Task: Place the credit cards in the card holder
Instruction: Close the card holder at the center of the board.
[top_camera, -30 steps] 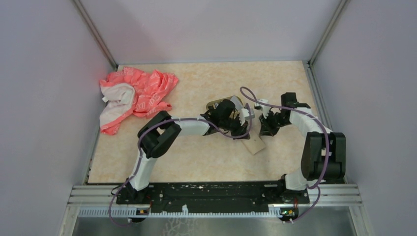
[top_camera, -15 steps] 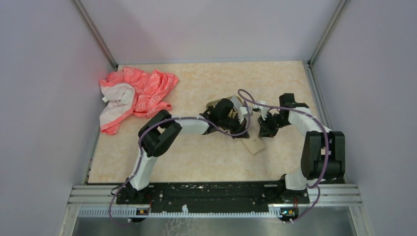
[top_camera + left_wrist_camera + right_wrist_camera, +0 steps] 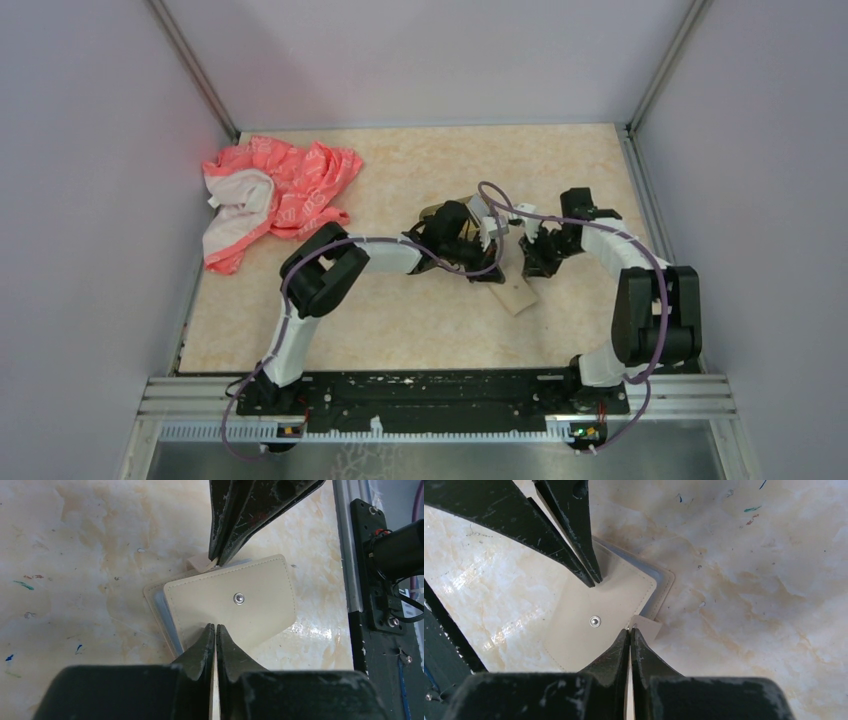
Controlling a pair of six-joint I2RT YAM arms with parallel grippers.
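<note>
Where our two arms meet at mid-table, the card holder (image 3: 260, 610) lies flat on the marbled table (image 3: 400, 320). It is a cream stitched wallet with its snap stud (image 3: 239, 598) facing up. From above, our wrists hide much of it. We find the left gripper (image 3: 215, 626) and right gripper (image 3: 630, 630) at its opposite long edges, each with fingers pressed nearly together. Whether either pinches the leather we cannot tell. A small pale tab (image 3: 648, 628) sits just beside the right tips. The holder's long axis runs skewed to the table's edges, and a pale blue card (image 3: 162, 607) peeks from one short end. A pink cloth (image 3: 280, 190) lies well apart, far left.
</note>
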